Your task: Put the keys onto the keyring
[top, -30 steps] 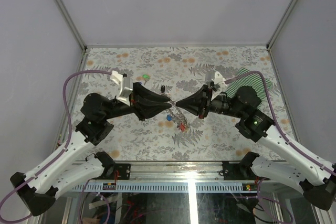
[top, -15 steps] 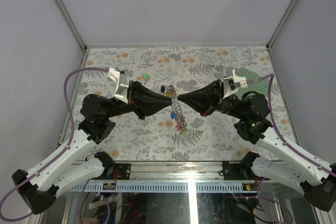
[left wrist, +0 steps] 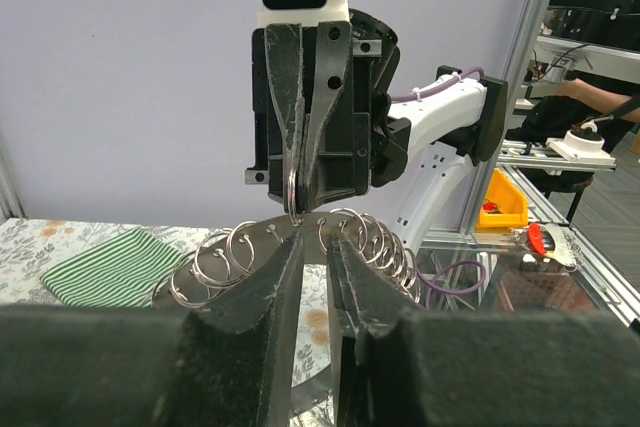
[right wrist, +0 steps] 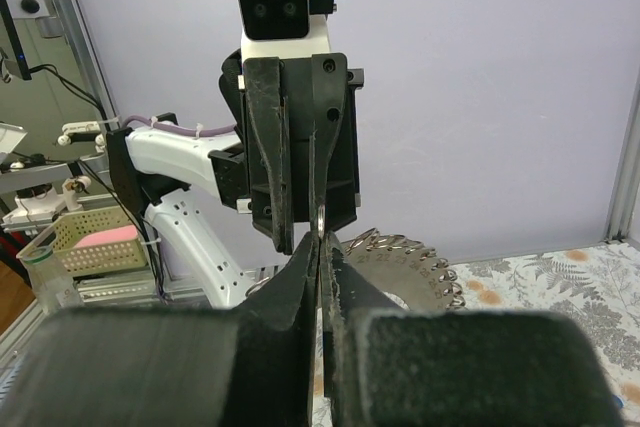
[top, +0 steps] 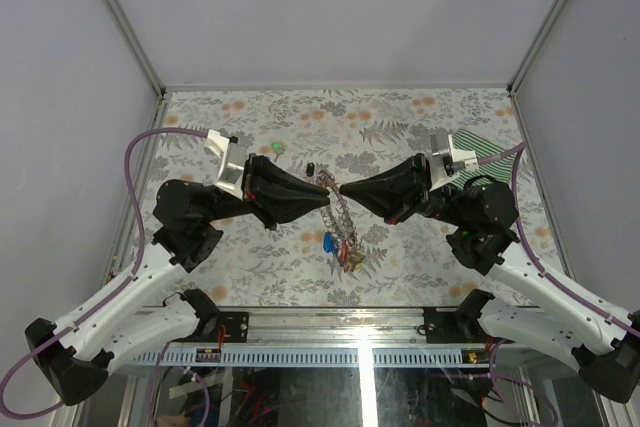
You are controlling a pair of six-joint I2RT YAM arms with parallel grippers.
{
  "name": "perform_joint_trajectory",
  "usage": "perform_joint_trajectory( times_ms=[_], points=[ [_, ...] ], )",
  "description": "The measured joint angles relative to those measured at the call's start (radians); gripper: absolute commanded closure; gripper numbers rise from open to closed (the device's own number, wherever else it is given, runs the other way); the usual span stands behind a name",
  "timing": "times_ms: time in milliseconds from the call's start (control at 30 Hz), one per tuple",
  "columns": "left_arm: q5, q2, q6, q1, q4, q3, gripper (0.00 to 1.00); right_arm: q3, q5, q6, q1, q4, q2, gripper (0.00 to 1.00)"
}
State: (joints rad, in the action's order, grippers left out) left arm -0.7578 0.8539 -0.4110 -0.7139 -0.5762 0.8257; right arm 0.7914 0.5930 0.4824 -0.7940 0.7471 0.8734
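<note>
The keyring (top: pixel 338 209), a flat dark grey ring edged with small split rings, hangs in mid-air between both arms. Blue and red keys (top: pixel 340 249) dangle from its lower part. My right gripper (right wrist: pixel 319 239) is shut on a small split ring (right wrist: pixel 318 221) at the keyring's (right wrist: pixel 391 268) top rim. My left gripper (left wrist: pixel 314 235) faces it, jaws a narrow gap apart at the top band of the keyring (left wrist: pixel 254 241); whether they pinch anything does not show. A green key (top: pixel 277 147) and a black key (top: pixel 311 168) lie on the table behind.
A green striped cloth (top: pixel 490 152) lies at the back right of the floral table (top: pixel 420 247). Grey walls close in the left, right and back sides. Both arm bases stand at the near edge.
The keyring has risen a little higher and now hangs with its keys dangling. The right wrist has rolled and risen. The left jaws have narrowed.
</note>
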Motion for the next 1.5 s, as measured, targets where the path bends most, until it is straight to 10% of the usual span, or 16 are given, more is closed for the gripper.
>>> perform_joint_trajectory(
  times_ms=[1500],
  points=[
    [0.034, 0.000, 0.066, -0.038, 0.013, 0.051, 0.76, 0.000, 0.029, -0.024, 0.000, -0.016, -0.016, 1.00]
  ],
)
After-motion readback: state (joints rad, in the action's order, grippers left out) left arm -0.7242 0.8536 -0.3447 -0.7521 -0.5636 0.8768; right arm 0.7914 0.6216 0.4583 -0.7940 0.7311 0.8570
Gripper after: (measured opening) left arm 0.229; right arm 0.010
